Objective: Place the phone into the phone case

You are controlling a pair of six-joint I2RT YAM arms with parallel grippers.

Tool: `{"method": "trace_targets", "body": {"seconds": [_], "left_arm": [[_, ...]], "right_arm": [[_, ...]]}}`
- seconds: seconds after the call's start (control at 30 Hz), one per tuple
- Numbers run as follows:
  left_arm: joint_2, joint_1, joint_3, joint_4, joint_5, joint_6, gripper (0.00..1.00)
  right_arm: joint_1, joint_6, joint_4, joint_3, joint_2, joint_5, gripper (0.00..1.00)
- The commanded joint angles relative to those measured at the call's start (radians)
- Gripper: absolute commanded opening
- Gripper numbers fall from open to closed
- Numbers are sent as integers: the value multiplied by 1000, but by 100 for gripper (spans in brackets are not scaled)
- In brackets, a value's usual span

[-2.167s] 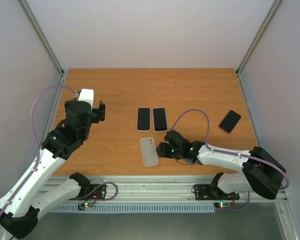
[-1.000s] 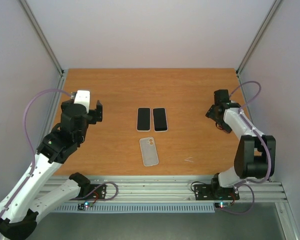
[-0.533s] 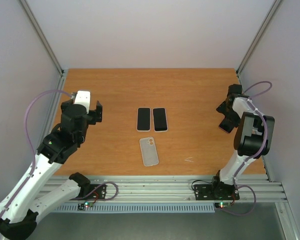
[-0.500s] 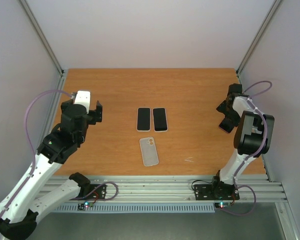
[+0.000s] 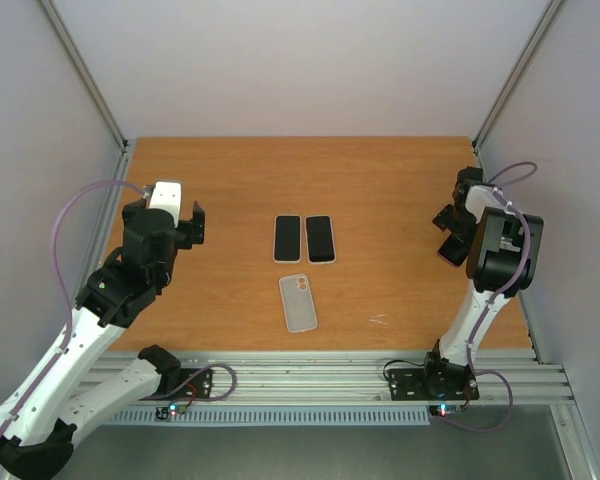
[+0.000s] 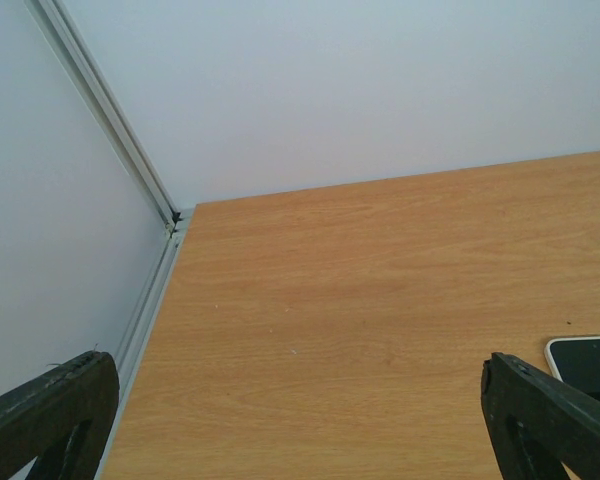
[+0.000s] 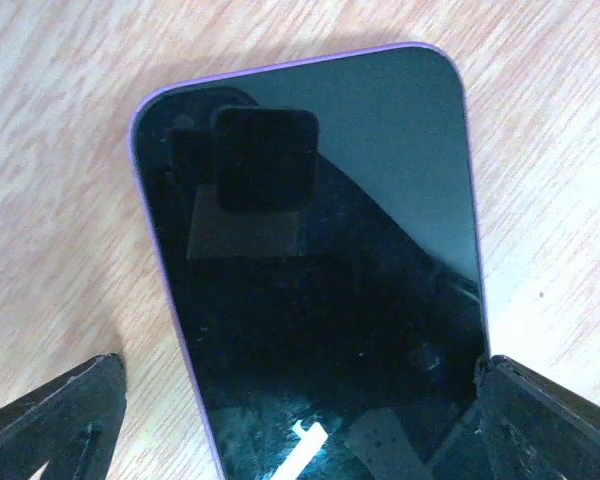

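Left side: left gripper point(image 5: 192, 226) hovers, jaws wide and empty, well apart from everything.

Centre: phone case point(image 5: 298, 302) flat on the table point(image 5: 380, 180), its long axis running near-far. Two phones point(image 5: 287, 238) point(image 5: 321, 238) lie just beyond it.

Far right: right gripper point(image 7: 300, 400) has its jaws wide, straddling the purple-edged phone point(image 7: 310, 230), nothing gripped. The phone lies screen up, its long axis crossing the jaw line.

Step looks like reaching to pick up. Next, probably close on the long edges, lift, and carry left to the case.

Robotics lab test cell, plain white panel walls point(image 5: 300, 60), aluminium frame rails point(image 5: 92, 85), wooden tabletop point(image 5: 380, 190).
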Motion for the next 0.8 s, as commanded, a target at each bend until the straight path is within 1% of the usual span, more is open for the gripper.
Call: {"method": "trace_targets", "body": {"seconds": [0.0,0.07,0.2,0.47,0.6,0.77], "left_arm": [[-5,7,-7,56,-10,8,99],[-1,7,-6,57,-7,7,99],[8,7,-3,55,-1,7,99],[12,7,0,51,5,7,99],[15,7,2,51,9,7,99],[15,7,0,49,11,7,99]], "right_arm": [[-8,-23,-37,18,38,-22,94],[-8,-29,-42,20,49,-29,91],[-8,-39,-26,9,53,-88,79],[-6,-26,30,-81,15,-173,61],[12,-19,64,-138,-20,-237,57],[69,-26,85,-196,-74,-283,56]]}}
